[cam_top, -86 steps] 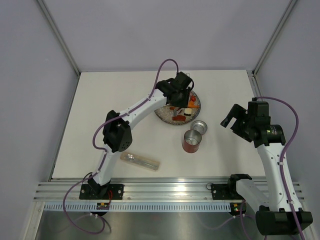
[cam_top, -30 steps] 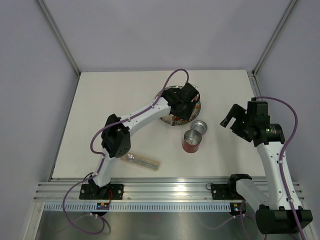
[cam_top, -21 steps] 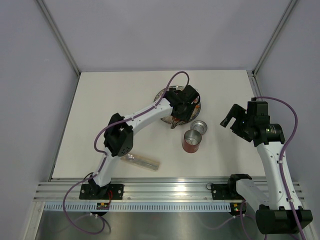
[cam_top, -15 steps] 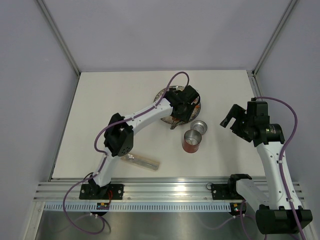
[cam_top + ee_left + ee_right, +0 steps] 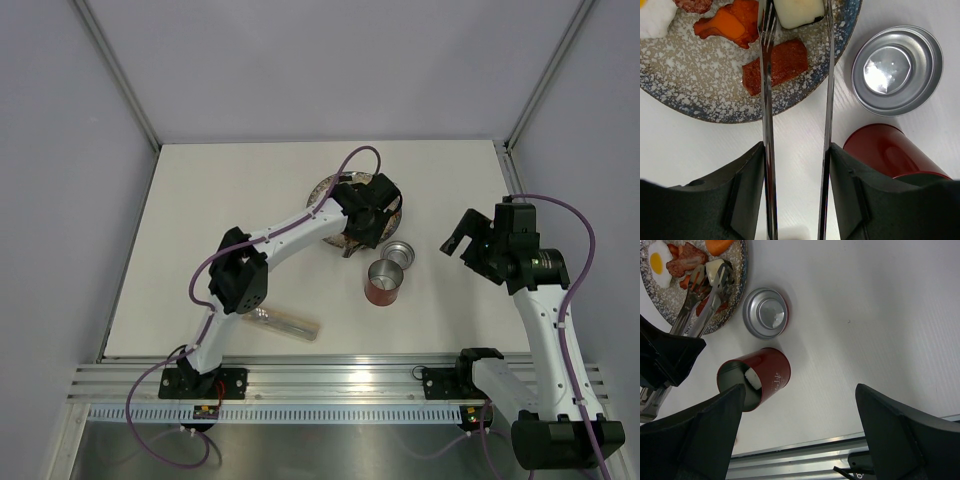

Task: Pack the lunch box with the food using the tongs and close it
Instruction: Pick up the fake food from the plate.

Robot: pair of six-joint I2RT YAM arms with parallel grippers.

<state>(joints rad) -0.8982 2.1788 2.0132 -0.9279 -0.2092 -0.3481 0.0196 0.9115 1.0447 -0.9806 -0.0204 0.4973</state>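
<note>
Already in lunch box (image 5: 772, 371): white block (image 5: 753, 380)

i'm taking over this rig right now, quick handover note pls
Left gripper: part open, holding slim silver metal tongs, tips straddling a white sushi block on the speckled grey plate.
Right gripper: open, empty, held off to the right.
Red cylindrical lunch box: upright, open, one pale piece inside; its round lid lies upside down beside it.
Done: one piece packed.
Left: that block, red-brown sausage, orange shrimp, fried egg and the rest, then lid on.
</note>
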